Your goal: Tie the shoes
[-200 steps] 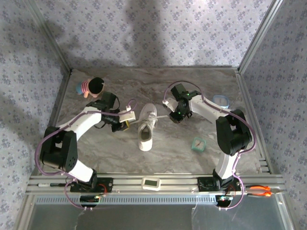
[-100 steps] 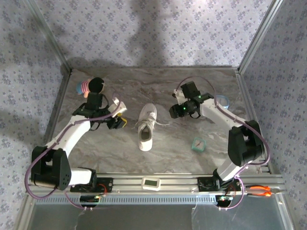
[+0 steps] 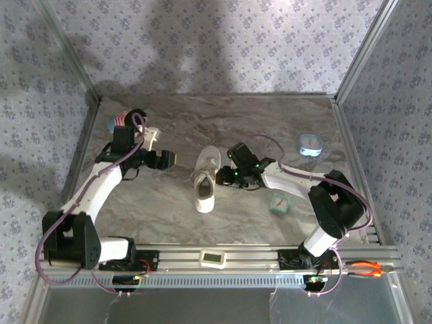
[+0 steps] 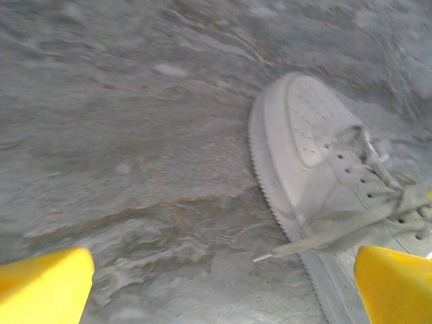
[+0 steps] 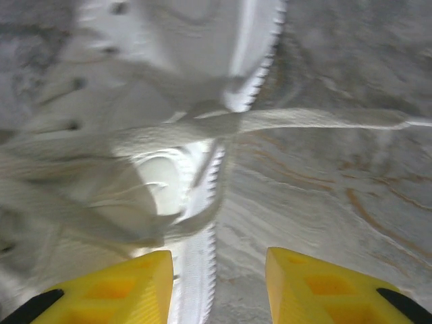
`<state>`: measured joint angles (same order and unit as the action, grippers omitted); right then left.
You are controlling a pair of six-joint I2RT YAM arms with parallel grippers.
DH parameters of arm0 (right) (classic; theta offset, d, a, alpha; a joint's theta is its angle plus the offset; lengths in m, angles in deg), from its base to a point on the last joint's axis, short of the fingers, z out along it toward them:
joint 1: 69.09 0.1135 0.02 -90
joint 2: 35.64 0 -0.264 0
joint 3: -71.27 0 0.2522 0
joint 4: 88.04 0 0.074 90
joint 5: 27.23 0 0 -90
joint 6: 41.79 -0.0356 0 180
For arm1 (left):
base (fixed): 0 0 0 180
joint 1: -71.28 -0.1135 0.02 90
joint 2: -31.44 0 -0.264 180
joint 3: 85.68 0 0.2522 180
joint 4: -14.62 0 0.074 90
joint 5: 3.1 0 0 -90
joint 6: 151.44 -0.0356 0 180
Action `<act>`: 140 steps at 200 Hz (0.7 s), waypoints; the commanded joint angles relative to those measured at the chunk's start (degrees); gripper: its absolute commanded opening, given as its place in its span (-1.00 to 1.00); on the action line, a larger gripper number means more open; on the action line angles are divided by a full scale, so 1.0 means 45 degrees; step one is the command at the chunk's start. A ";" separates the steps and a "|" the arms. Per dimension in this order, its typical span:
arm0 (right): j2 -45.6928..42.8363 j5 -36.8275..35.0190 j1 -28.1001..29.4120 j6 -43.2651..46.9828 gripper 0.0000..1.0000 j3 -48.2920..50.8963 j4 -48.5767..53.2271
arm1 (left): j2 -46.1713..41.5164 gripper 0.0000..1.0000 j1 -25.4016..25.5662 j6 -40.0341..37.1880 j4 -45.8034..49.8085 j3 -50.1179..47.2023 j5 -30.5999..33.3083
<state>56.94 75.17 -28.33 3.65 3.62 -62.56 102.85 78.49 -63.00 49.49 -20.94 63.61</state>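
Start at the sneaker (image 3: 206,179), which lies mid-table, lengthwise between the two arms. Your right gripper (image 3: 227,177) has swung back in from the right, where it hung half a second ago, and now sits just beside the sneaker's right flank. Its wrist view shows the fingers apart with nothing clamped. They are poised over the sole edge, where one lace (image 5: 304,121) trails out onto the table.

A second ago both grippers were close to the sneaker. Your left gripper (image 3: 167,158) has since pulled away to the sneaker's left and a little beyond it, toward the doll (image 3: 128,121) at the far left. Its fingers are wide apart and empty, and the other lace end (image 4: 324,233) lies slack off the sneaker's left side.

Both laces are loose and I can make out no bow, so I judge you're going in for a fresh grab on the right lace.
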 commanded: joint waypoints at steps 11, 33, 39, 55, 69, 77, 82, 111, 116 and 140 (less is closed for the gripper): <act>-0.0621 -0.1177 -0.0033 -0.2197 -0.23 0.0934 -0.1085 | -0.1817 0.99 -0.0228 0.1648 -0.0919 -0.0585 0.2248; -0.0737 -0.1213 -0.0038 -0.2798 -0.26 0.1319 -0.1632 | -0.2534 0.99 -0.0370 0.2050 -0.0629 -0.1019 0.3109; -0.0738 -0.1185 -0.0033 -0.3019 -0.27 0.1404 -0.1816 | -0.2584 0.99 -0.0372 0.2450 -0.0495 -0.1121 0.3684; -0.0700 -0.1135 0.0033 -0.3540 -0.27 0.1710 -0.2499 | -0.2420 0.90 -0.0559 0.1962 -0.0252 -0.1265 0.2379; -0.0625 -0.1117 0.0081 -0.3931 -0.27 0.1873 -0.2932 | -0.2375 0.60 -0.0548 0.1746 -0.0298 -0.1456 0.1242; -0.0564 -0.1065 0.0094 -0.4166 -0.27 0.1932 -0.3110 | -0.2374 0.47 -0.0561 0.1814 -0.0408 -0.1556 0.0913; -0.0510 -0.1065 0.0096 -0.4321 -0.27 0.1979 -0.3242 | -0.2365 0.39 -0.0552 0.1896 -0.0515 -0.1676 0.0723; -0.0198 -0.0947 0.0073 -0.5432 -0.27 0.2375 -0.4481 | -0.2220 0.22 -0.0340 0.2640 -0.1161 -0.2218 -0.0228; -0.0132 -0.0900 0.0071 -0.5566 -0.27 0.2384 -0.4673 | -0.2192 0.21 -0.0221 0.2730 -0.1224 -0.2301 -0.0291; 0.0207 -0.0738 0.0101 -0.6147 -0.25 0.2269 -0.5051 | -0.2135 0.18 0.0418 0.3327 -0.1782 -0.2812 -0.0166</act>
<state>55.93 71.57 -28.27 -19.01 13.72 -81.20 92.93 77.98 -51.64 45.33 -31.67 65.64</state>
